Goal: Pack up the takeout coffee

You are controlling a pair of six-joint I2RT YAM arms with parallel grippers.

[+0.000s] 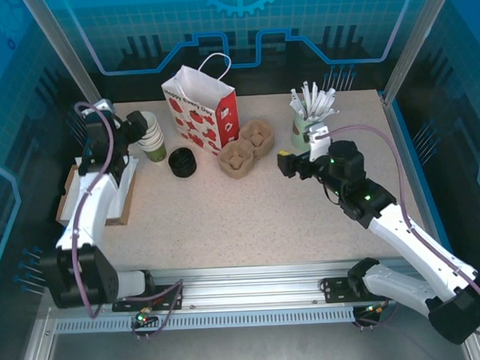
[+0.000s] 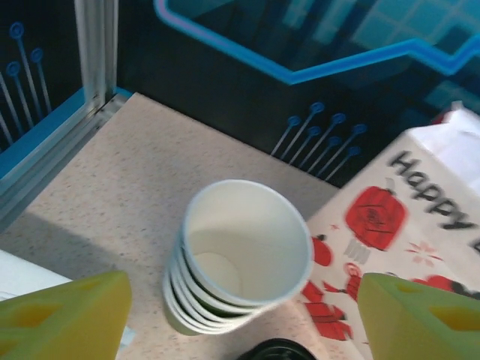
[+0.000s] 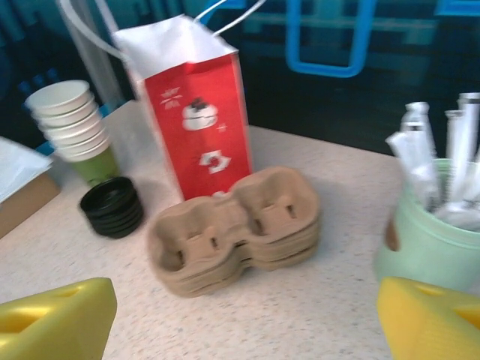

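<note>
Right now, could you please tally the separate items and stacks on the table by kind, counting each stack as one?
red-and-white paper bag: 1
stack of paper cups: 1
stack of black lids: 1
stack of cardboard cup carriers: 1
mint-green cup of white sticks: 1
cardboard tray: 1
Total: 6

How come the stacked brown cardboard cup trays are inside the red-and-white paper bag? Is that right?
Not quite. The brown cardboard cup trays are stacked, but they are not inside the red-and-white paper bag. They sit on the speckled table just in front of it. The right wrist view shows this.
</note>
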